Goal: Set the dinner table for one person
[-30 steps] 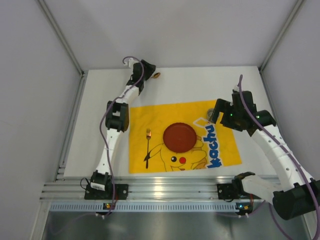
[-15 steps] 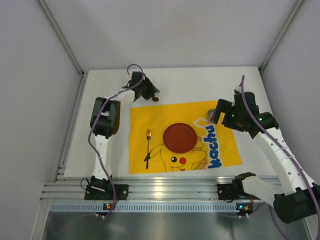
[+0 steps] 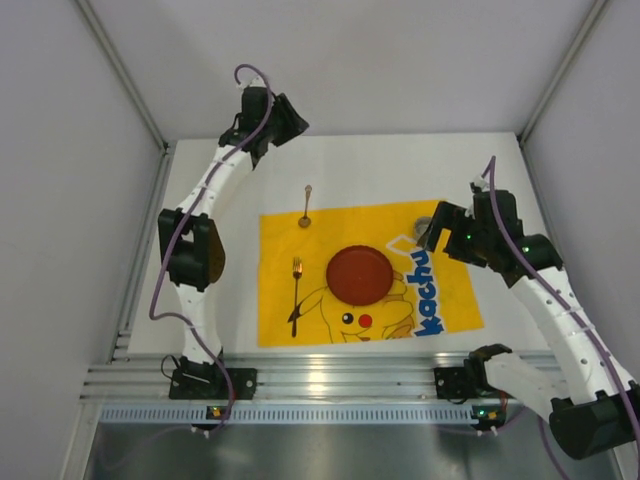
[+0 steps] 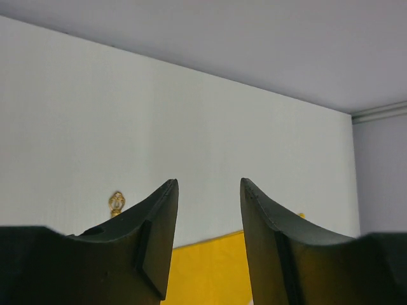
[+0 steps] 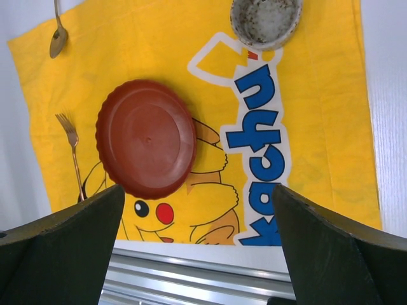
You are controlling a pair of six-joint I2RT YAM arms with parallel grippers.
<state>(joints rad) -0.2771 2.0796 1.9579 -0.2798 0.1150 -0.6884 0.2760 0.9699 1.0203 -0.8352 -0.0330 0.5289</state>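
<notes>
Dinner table flat, matte white; left gripper parted, empty; right gripper spread wide, empty.

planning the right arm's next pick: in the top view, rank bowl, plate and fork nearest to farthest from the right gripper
1. bowl, at the right gripper, by the mat's far edge.
2. plate, mid-mat, to the left.
3. fork, left of the plate, farthest.

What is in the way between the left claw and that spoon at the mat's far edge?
Nothing visible. Only bare white table shows between the open left gripper and the spoon, which lies uncovered with its bowl on the yellow mat.
</notes>
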